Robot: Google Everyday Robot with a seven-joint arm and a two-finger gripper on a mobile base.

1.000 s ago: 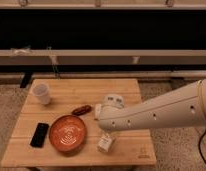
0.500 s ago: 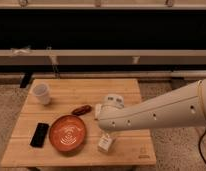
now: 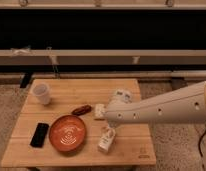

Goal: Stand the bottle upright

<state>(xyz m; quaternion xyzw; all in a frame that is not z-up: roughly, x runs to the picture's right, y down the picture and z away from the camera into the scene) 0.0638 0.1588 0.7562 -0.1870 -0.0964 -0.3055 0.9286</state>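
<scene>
One white arm (image 3: 161,107) reaches in from the right edge to the centre of the frame, over a wooden table (image 3: 131,150). At its left end is the gripper (image 3: 107,121), low over the tabletop and just above the upper end of the bottle. Its jaws stand wide and hold nothing.

The bottle (image 3: 106,139), white w/ a pale label, appears to lie on its side a bit below the centre. It is a little slanted, w/ one end toward the arm and the other toward the lower edge. It is just right of the orange plate (image 3: 68,133), apart from it.

A black phone (image 3: 39,134) lies left of the plate, at lower left. A white cup (image 3: 41,93) stands at the table's upper left corner. A brown oblong item (image 3: 81,109) lies just above the plate. A small white block (image 3: 99,111) sits right beside the arm's tip. Another white shape (image 3: 122,94) shows above the arm; it is part of the robot itself.
</scene>
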